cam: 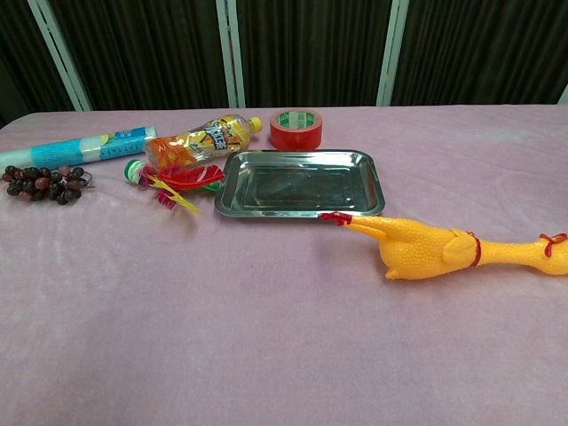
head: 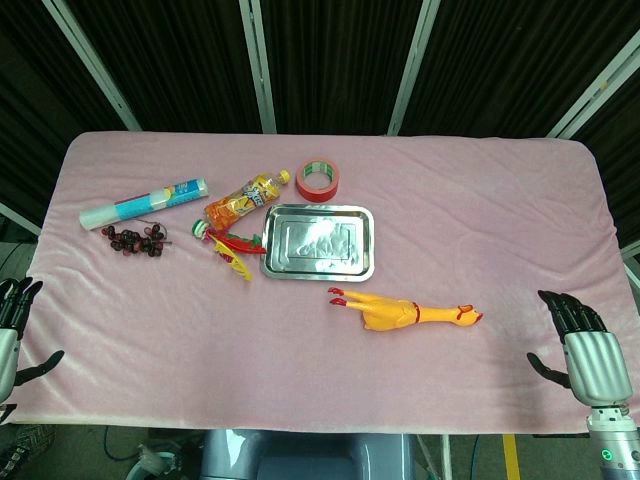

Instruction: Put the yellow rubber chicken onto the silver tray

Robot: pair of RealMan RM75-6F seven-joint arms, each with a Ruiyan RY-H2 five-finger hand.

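Lying on its side on the pink cloth just in front of the silver tray [head: 318,240], the yellow rubber chicken [head: 405,313] stretches its long axis parallel to the tray's near rim, red feet toward the tray's middle and head trailing off past the tray's right end. The right hand [head: 585,350], fingers spread and empty, waits nearer the chicken's head than the left hand [head: 12,335], likewise empty.

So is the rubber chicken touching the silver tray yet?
Apart. The head view shows pink cloth between the rubber chicken and the silver tray.
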